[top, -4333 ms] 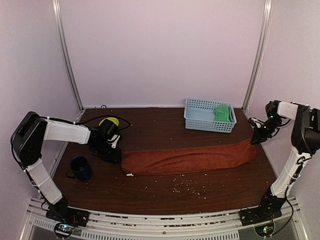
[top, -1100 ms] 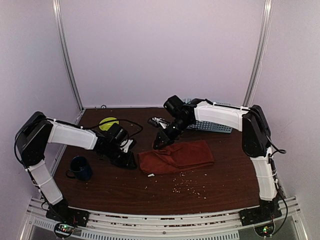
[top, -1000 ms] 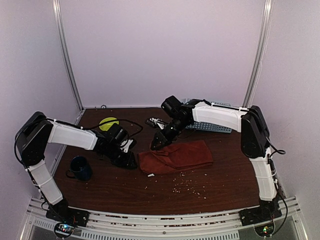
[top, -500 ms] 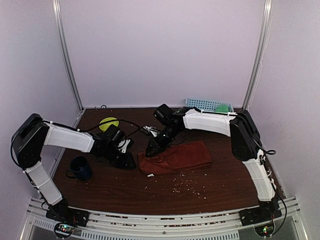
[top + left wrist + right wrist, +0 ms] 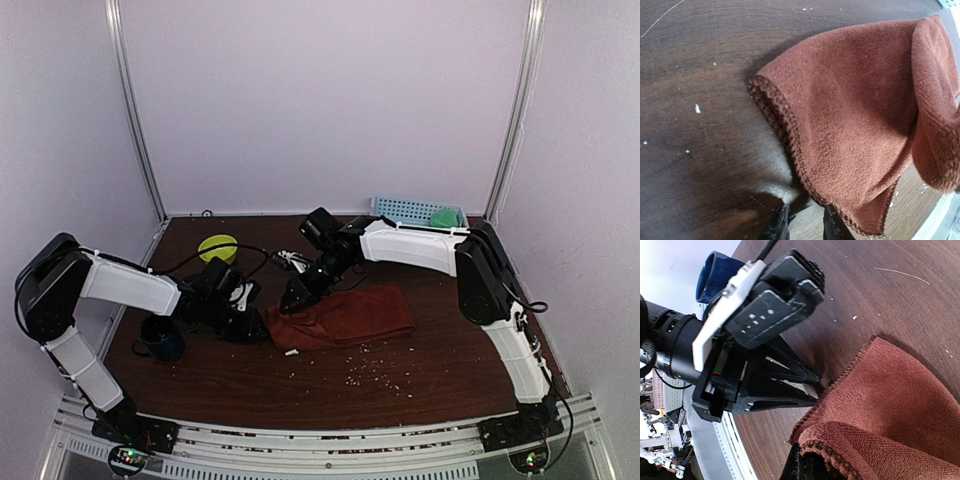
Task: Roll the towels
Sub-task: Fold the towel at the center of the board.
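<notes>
The rust towel lies folded over itself mid-table. My right gripper is shut on one end of it, carried across to the towel's left edge; in the right wrist view that thick fold hangs from the right gripper. My left gripper rests low at the towel's left corner. In the left wrist view the left gripper is slightly open, bare table in the gap, the towel's hem beside one finger. The green towel sits in the light-blue basket.
A dark blue mug stands near the left arm's wrist. A yellow-green disc and a black cable lie behind the left gripper. Crumbs and a white scrap dot the table in front of the towel.
My right gripper has carried the towel's end further left, up to the left gripper, so the towel is folded shorter and has slid left. The left arm shifted slightly left.
</notes>
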`<action>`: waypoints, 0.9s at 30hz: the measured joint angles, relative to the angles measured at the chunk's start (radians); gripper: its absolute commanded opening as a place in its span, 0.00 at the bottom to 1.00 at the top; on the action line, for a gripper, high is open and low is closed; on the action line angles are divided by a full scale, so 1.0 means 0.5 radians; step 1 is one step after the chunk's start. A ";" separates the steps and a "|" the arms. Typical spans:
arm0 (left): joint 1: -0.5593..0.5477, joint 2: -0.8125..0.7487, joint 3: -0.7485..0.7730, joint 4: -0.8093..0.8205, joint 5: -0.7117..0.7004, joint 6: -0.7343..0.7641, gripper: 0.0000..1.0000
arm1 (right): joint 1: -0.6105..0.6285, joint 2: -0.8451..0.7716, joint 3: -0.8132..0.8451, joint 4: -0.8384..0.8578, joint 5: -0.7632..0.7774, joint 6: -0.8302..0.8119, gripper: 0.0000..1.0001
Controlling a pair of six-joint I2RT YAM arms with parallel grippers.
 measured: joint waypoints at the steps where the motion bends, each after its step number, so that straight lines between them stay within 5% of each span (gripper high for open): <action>1: 0.000 0.000 -0.008 0.018 0.007 -0.011 0.26 | 0.002 0.000 0.000 0.006 -0.008 0.002 0.00; 15: 0.000 -0.024 -0.037 0.082 0.019 -0.050 0.25 | 0.049 0.063 0.014 0.092 -0.040 0.060 0.01; 21: 0.000 -0.081 -0.115 0.092 0.012 -0.079 0.26 | 0.056 0.171 0.098 0.163 -0.066 0.127 0.41; 27: 0.000 -0.267 -0.167 0.020 -0.065 -0.095 0.31 | 0.081 0.162 0.137 0.193 -0.156 0.100 0.50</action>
